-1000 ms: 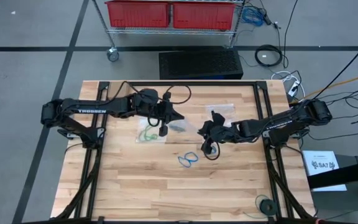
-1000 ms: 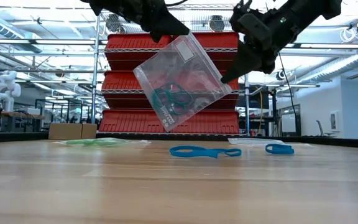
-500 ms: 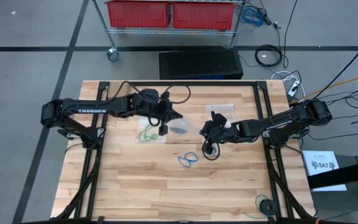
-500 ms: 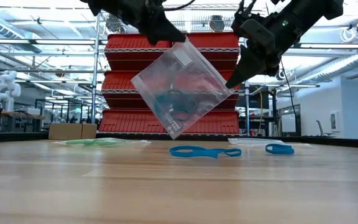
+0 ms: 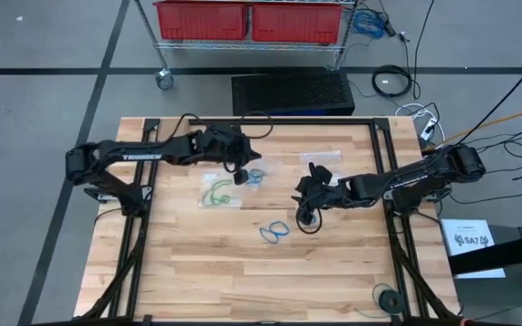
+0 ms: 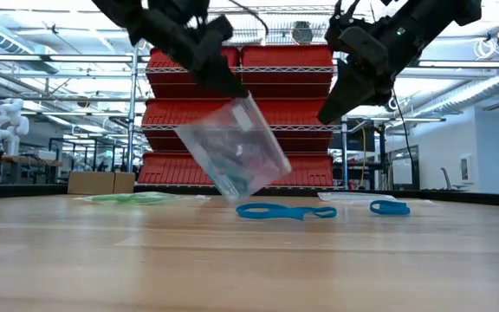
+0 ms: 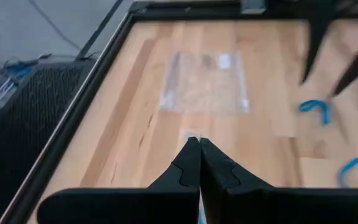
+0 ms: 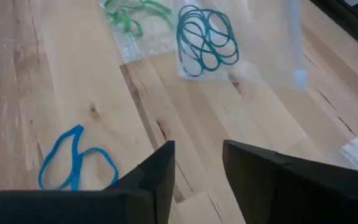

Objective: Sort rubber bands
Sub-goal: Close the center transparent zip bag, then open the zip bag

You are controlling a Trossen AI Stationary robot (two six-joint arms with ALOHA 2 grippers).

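A clear plastic bag (image 6: 236,156) with teal rubber bands (image 8: 207,37) inside hangs from my left gripper (image 6: 235,90), which is shut on it over the table's middle. My right gripper (image 8: 197,165) stands open to the right of the bag (image 5: 254,177), apart from it, fingers slanting down. A second clear bag with green rubber bands (image 5: 216,192) lies flat on the table under the left arm. Loose bright blue rubber bands (image 5: 275,233) lie on the wood nearer the front. My left gripper pinches the bag's upper corner (image 6: 237,99) between its two shut fingers, slanting down from the table's left. The bag hangs tilted below the fingers, its lower corner (image 6: 232,192) close to the table; whether it touches the wood I cannot tell.
An empty clear bag (image 7: 207,81) lies flat toward the table's far edge. A black cable loop (image 5: 307,221) hangs beside my right gripper. Black frame rails (image 5: 390,181) run along the table's sides. Red bins (image 6: 232,113) stand on a rack behind the table.
My right gripper has opened and let go of the bag's right corner. My left gripper has sunk with the bag and drawn it a little toward the table's left and far side. The bag now hangs lower, from the left gripper alone.
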